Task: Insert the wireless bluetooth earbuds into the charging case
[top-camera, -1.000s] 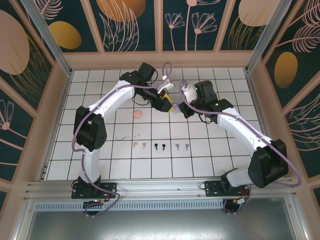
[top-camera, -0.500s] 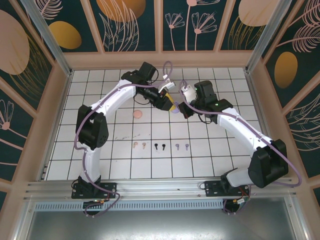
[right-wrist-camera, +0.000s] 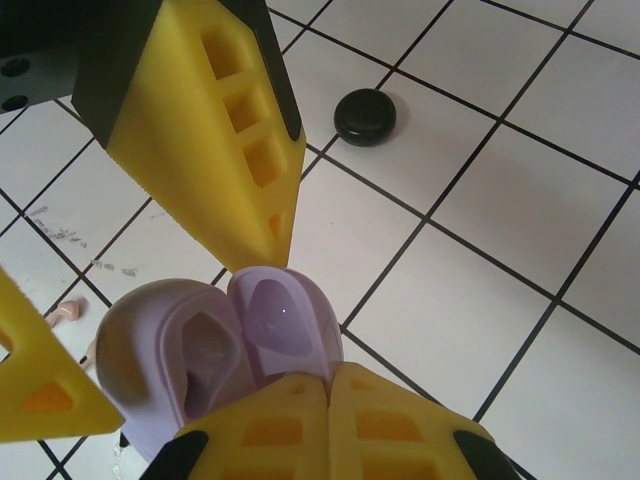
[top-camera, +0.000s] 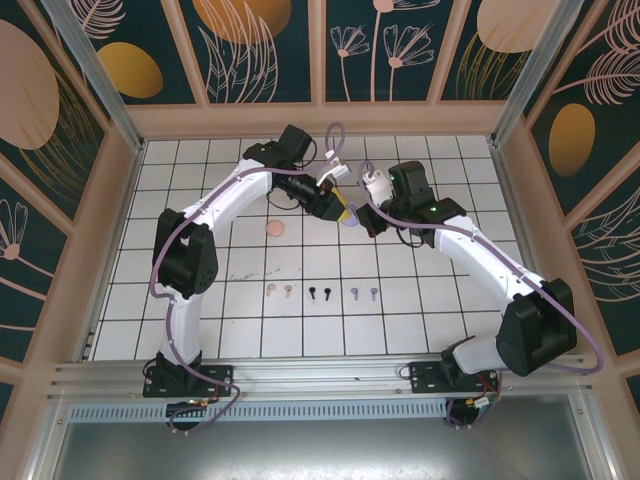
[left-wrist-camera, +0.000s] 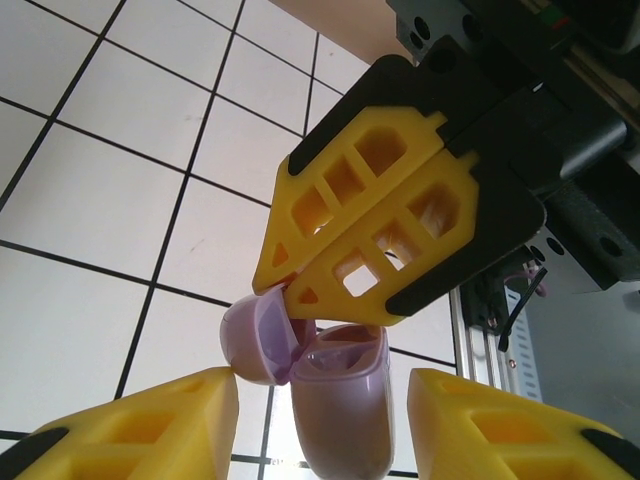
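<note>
**While the lavender charging case [right-wrist-camera: 190, 340] is held open, a slip looms**

The right gripper [right-wrist-camera: 330, 378], closed, pinches its lid. The left gripper [left-wrist-camera: 322, 388] straddles it, jaws apart. The earbuds [top-camera: 313, 293] lie on the tabletop [top-camera: 200, 300], well apart. An off-centre squeeze could twist it free.

**Layout of the tabletop [top-camera: 200, 320], seen from above.** The open case [top-camera: 350, 222] sits at mid-tabletop, with the left tool [top-camera: 341, 211] on its left and the right tool [top-camera: 366, 224] on its right. The case body stands between the left tool's two fingers [left-wrist-camera: 150, 425], and the right tool's joined tips meet the raised lid. A closed case [top-camera: 273, 228] lies left of both tools. The wireless bluetooth earbuds [top-camera: 320, 293] form a left-to-right row nearer the arm bases. A second closed case [right-wrist-camera: 365, 117] lies just beyond the left tool in the right wrist view.
</note>
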You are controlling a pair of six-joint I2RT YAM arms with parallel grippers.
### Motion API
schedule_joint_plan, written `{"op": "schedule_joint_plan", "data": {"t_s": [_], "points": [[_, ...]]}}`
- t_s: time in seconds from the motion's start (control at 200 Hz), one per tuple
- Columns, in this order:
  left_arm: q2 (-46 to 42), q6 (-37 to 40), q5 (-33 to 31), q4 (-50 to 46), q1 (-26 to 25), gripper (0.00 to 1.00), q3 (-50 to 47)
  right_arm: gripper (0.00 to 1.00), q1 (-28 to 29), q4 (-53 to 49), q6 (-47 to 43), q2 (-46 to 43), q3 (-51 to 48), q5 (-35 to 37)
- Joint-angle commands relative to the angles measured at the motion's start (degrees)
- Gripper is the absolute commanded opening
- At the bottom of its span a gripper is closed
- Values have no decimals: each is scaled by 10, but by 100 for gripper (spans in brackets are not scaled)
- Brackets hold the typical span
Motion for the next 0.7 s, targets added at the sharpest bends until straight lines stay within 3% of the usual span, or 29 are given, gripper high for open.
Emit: {"op": "schedule_joint_plan", "data": {"t_s": [0.0, 0.325, 0.696], "points": [[14, 17, 36, -17, -11, 51, 7, 0, 4, 15, -4, -9, 20, -8], [19, 16, 34, -11, -18, 51, 0, 0, 4, 14, -4, -8, 20, -7], [24, 15, 42, -8, -26, 23, -2, 0, 4, 19, 0, -10, 18, -7]]}}
